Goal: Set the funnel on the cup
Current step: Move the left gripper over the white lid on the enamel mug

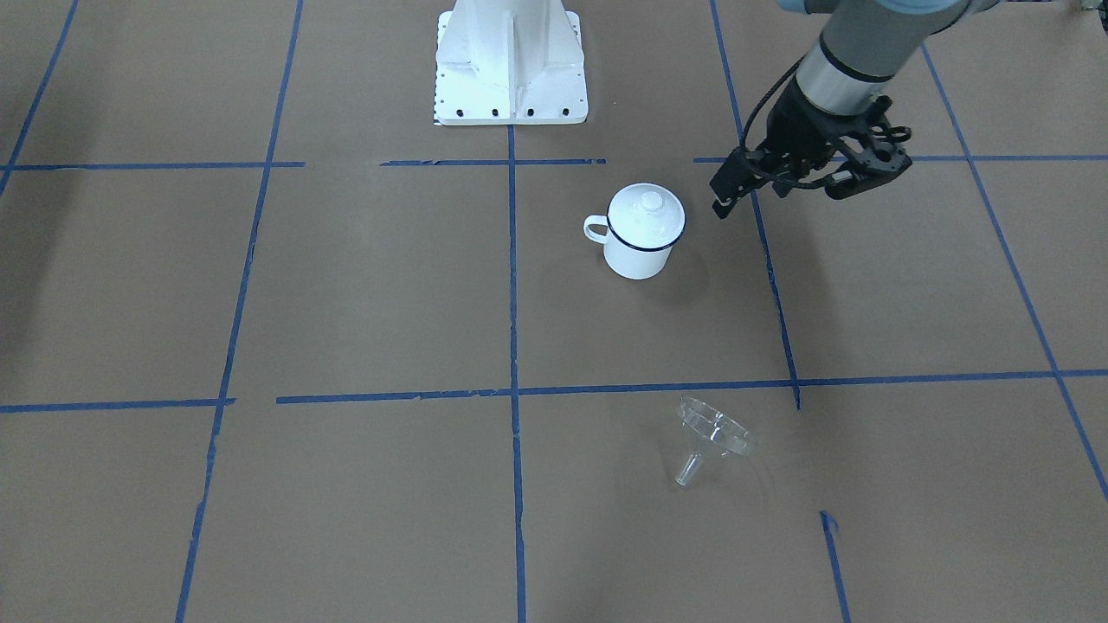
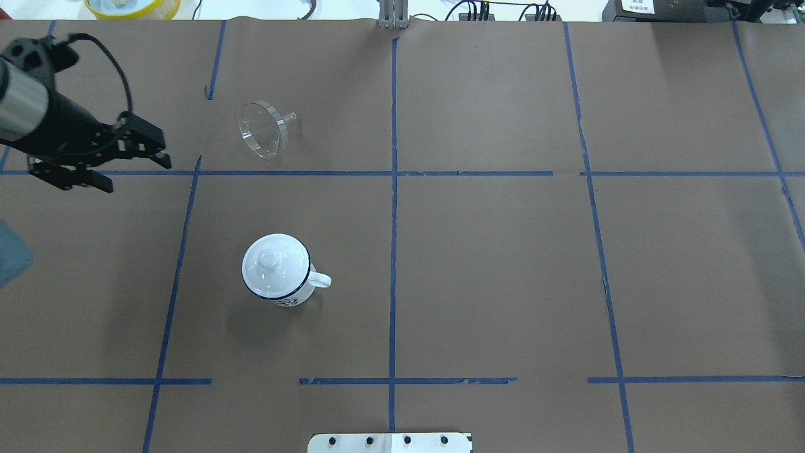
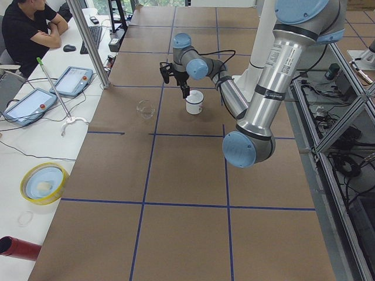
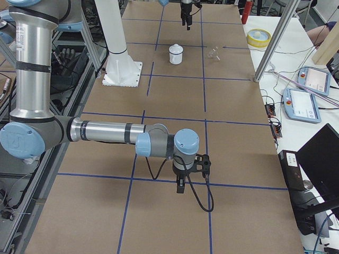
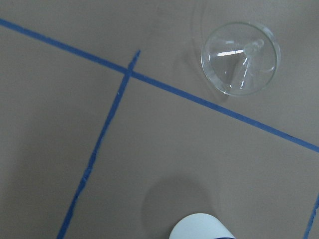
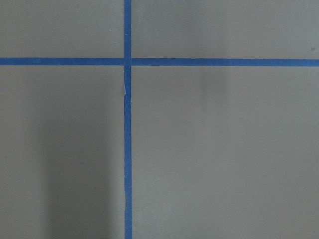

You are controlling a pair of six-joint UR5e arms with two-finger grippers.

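The clear funnel [image 1: 711, 437] lies on its side on the brown paper, also in the overhead view [image 2: 261, 129] and the left wrist view [image 5: 240, 59]. The white cup [image 1: 639, 253] with a dark blue rim stands upright [image 2: 295, 294], with a white knobbed lid [image 2: 275, 264] on it. My left gripper [image 2: 135, 171] is open and empty, hovering to the robot's left of both things [image 1: 783, 195]. My right gripper [image 4: 180, 185] shows only in the exterior right view, far from them over bare paper. It is open.
The white robot base [image 1: 511, 61] stands at the robot's side of the table. Blue tape lines [image 2: 393, 189] cross the paper. A yellow-rimmed bowl [image 3: 42, 182], control tablets [image 3: 73, 81] and a seated person [image 3: 29, 29] are beyond the table's far edge.
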